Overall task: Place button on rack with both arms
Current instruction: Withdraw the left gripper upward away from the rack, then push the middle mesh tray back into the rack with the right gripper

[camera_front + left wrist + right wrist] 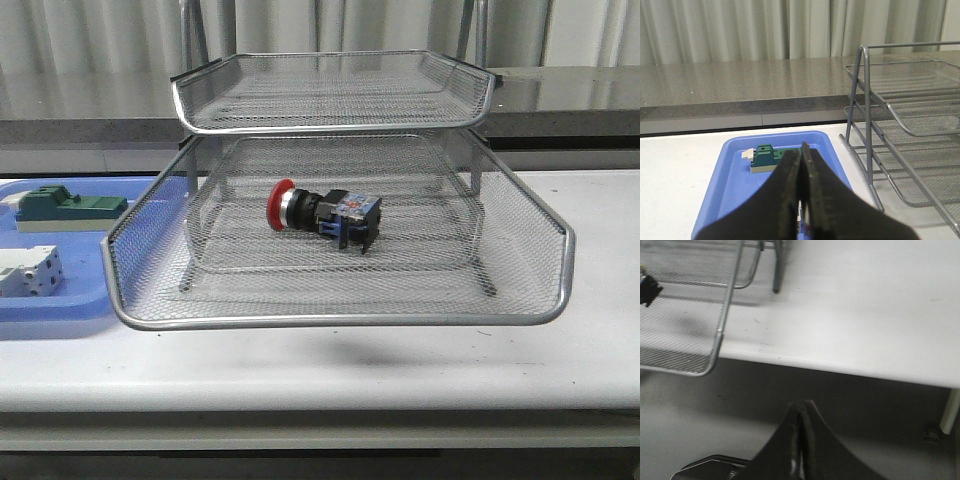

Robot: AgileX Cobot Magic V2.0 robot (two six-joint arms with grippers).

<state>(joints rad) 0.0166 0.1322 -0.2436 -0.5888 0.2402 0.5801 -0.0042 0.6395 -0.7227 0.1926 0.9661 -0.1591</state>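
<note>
The button [322, 217], with its red cap, silver collar, black body and blue rear block, lies on its side in the pulled-out lower mesh tray of the rack [340, 300]. A dark corner of it shows in the right wrist view [647, 289]. No arm shows in the front view. My left gripper [801, 150] is shut and empty, above the blue tray, left of the rack [900, 150]. My right gripper [801, 407] is shut and empty, above and in front of the table's front edge, right of the rack's tray [715, 350].
A flat blue plastic tray [60, 305] at the left holds a green block [65, 205] and a white block [28, 270]. The green block also shows in the left wrist view [767, 157]. A table leg [950, 412] stands at the right. A grey counter runs behind.
</note>
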